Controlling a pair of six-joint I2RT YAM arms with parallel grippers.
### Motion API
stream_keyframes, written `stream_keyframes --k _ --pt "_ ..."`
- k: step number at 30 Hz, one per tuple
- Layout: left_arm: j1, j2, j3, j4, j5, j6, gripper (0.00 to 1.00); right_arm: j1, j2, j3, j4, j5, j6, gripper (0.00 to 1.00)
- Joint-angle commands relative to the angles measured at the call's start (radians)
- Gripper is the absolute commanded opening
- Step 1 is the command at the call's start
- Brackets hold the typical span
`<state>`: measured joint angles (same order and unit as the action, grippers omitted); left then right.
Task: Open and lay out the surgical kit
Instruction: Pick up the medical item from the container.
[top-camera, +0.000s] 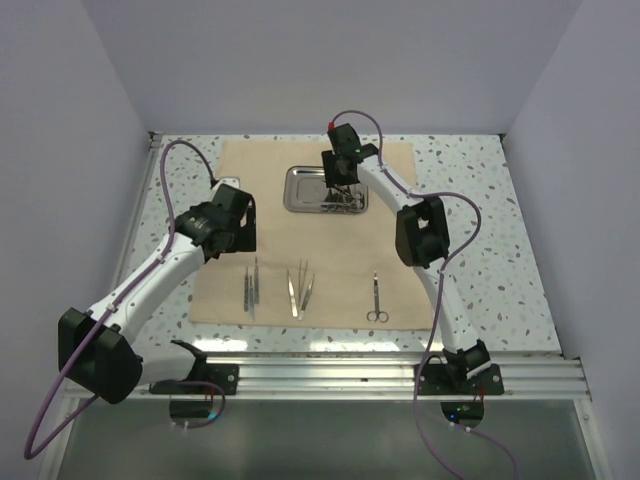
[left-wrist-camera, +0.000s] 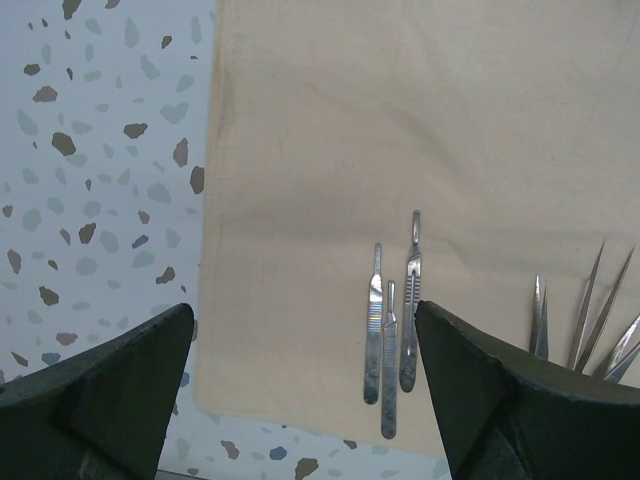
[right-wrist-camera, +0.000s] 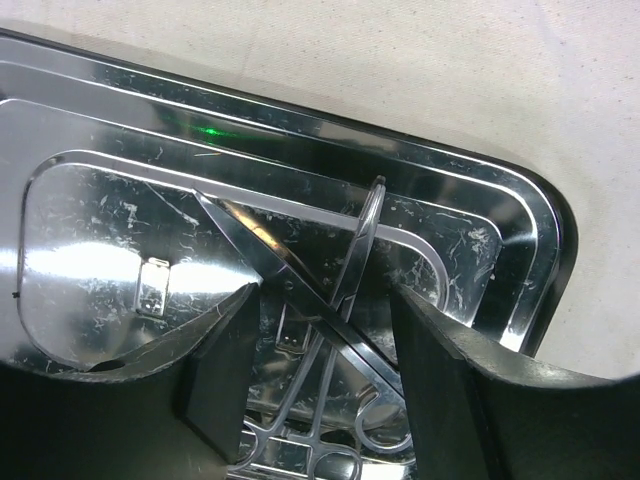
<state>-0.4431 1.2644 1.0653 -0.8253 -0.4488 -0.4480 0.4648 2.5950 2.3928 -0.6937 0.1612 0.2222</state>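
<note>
The beige cloth wrap (top-camera: 310, 240) lies spread flat on the table. The steel tray (top-camera: 300, 190) sits at its far middle and holds crossed scissors (right-wrist-camera: 300, 290) and forceps. My right gripper (top-camera: 340, 195) is open, lowered into the tray with its fingers (right-wrist-camera: 225, 370) either side of the scissors. On the cloth's near part lie three scalpel handles (top-camera: 251, 285), tweezers (top-camera: 301, 285) and one pair of scissors (top-camera: 376, 298). My left gripper (top-camera: 240, 235) is open and empty above the cloth's left part; the scalpel handles (left-wrist-camera: 390, 335) show between its fingers.
The table (top-camera: 470, 230) is speckled white, with walls on the left, back and right. A metal rail (top-camera: 400, 375) runs along the near edge by the arm bases. The cloth's left edge (left-wrist-camera: 205, 250) meets bare table.
</note>
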Motion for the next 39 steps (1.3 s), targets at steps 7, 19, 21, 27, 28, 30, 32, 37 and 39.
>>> stream_keyframes --k 7,19,21,27,28,30,32,37,39 --pt "0.035 -0.008 -0.005 0.035 0.002 0.043 0.96 0.031 0.025 0.028 0.002 -0.019 0.012 0.57" --pt "0.067 -0.011 -0.036 0.058 0.024 0.051 0.96 0.064 0.047 -0.049 -0.020 0.004 0.035 0.13" --pt "0.070 -0.010 -0.038 0.061 0.032 0.052 0.96 0.066 0.043 -0.047 -0.027 0.012 0.035 0.08" --pt "0.076 -0.002 -0.033 0.074 0.042 0.055 0.96 0.064 0.016 -0.041 -0.047 0.047 0.014 0.03" --pt "0.076 -0.002 -0.031 0.075 0.044 0.055 0.96 0.063 0.002 -0.028 -0.052 0.060 0.009 0.03" --pt "0.075 -0.003 -0.030 0.071 0.042 0.055 0.96 0.060 -0.013 -0.015 -0.058 0.069 -0.001 0.03" --pt "0.076 -0.010 -0.030 0.071 0.044 0.054 0.96 0.060 -0.044 0.000 -0.061 0.080 -0.006 0.03" --pt "0.078 -0.026 -0.028 0.066 0.048 0.048 0.96 0.051 -0.108 0.012 -0.059 0.089 -0.012 0.03" --pt "0.078 -0.031 -0.027 0.064 0.051 0.045 0.96 0.049 -0.141 0.008 -0.061 0.095 -0.015 0.03"
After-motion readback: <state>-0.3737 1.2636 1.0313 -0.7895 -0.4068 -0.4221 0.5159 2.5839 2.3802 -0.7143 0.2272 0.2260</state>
